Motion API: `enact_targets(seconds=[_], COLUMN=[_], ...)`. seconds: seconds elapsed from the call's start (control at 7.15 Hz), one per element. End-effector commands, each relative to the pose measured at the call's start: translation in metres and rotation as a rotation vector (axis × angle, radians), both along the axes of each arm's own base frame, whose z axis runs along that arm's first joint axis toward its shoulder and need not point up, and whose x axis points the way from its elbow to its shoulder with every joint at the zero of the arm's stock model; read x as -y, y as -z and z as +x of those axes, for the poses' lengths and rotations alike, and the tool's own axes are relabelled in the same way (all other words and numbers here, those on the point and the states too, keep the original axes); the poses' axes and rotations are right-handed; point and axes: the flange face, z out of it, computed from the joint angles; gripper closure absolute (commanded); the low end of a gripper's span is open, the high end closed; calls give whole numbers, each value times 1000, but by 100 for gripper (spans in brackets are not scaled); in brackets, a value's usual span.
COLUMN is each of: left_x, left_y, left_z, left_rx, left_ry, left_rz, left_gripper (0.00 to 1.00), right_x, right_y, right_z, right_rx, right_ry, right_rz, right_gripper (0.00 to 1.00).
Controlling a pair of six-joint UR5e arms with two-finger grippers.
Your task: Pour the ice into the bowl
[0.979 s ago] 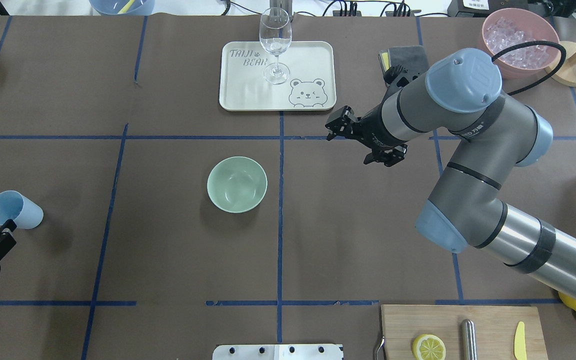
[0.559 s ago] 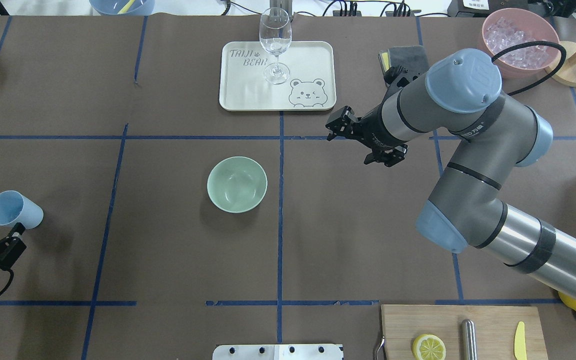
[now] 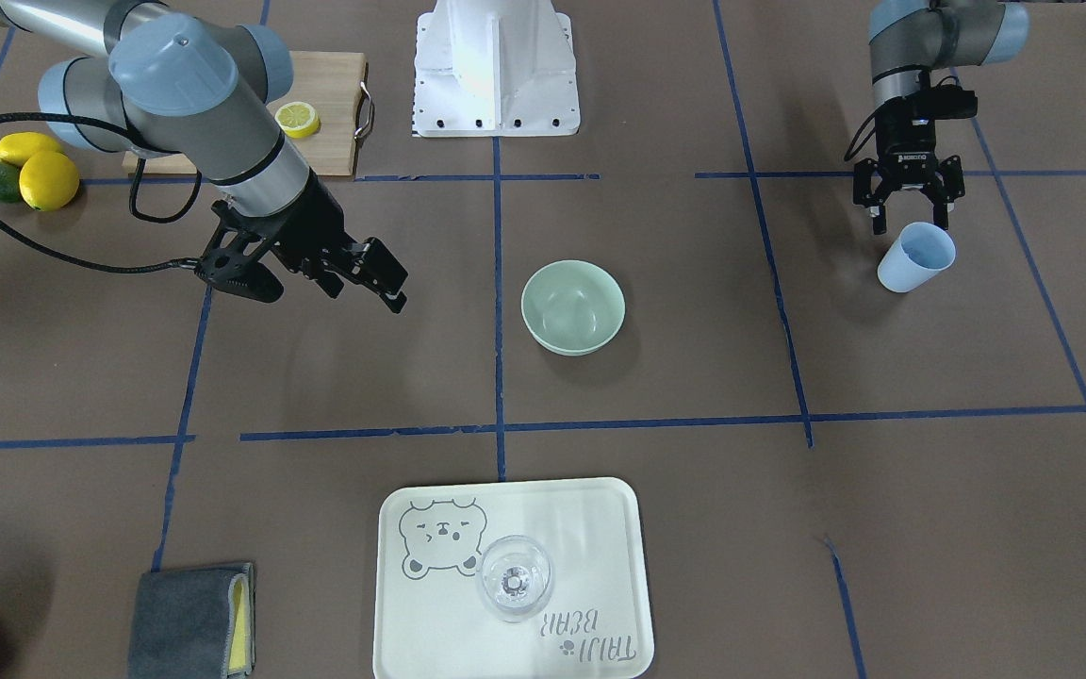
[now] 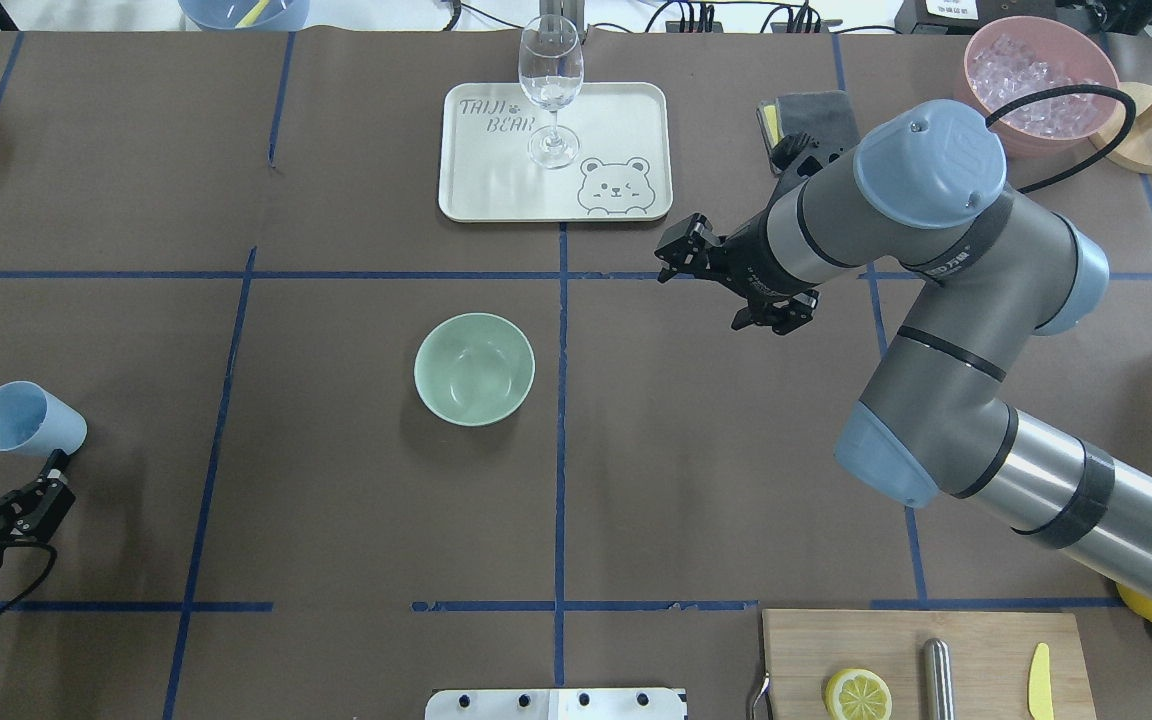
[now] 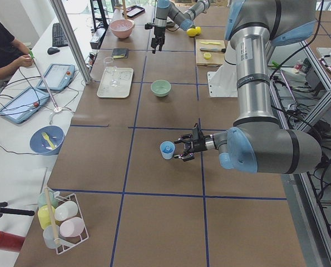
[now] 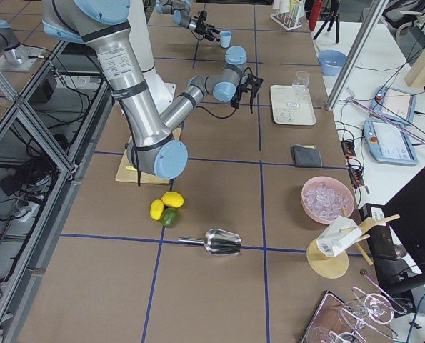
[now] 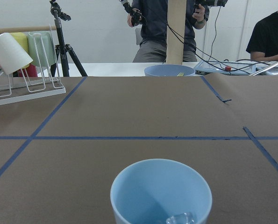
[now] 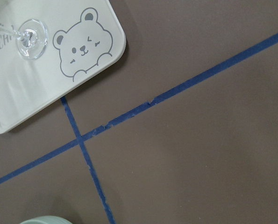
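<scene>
The pale mint-green bowl stands upright and holds nothing, near the table's middle. A light blue cup stands at the far left. The left wrist view shows a clear ice cube at the bottom of this cup. My left gripper is open just in front of the cup, not touching it. My right gripper hovers open and empty above the table to the bowl's right, pointing down.
A cream tray with a wine glass lies beyond the bowl. A pink tub of ice cubes and a grey cloth sit at the far right. A cutting board with a lemon half lies at the near edge.
My left gripper has come down lower by the blue cup and turned, so both fingers now show spread. The right arm has shifted very slightly.
</scene>
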Motion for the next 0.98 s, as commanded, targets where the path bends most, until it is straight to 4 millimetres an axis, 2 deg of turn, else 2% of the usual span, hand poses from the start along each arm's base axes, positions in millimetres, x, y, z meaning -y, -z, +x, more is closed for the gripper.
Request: enact_targets(seconds=[0.0, 0.28, 0.84], left_x=[-1, 3, 26], left_y=[-9, -24, -24], left_z=[14, 23, 13], left_rx=[7, 48, 48], left_ry=[-4, 1, 68], left_rz=[-1, 7, 5], left_gripper=[4, 5, 6], right_x=[0, 0, 1], right_y=[-4, -4, -5], right_z=[0, -1, -1], right_rx=[-5, -8, -12], right_ry=[0, -4, -11], right_rz=[-5, -1, 2], right_gripper=[0, 0, 0])
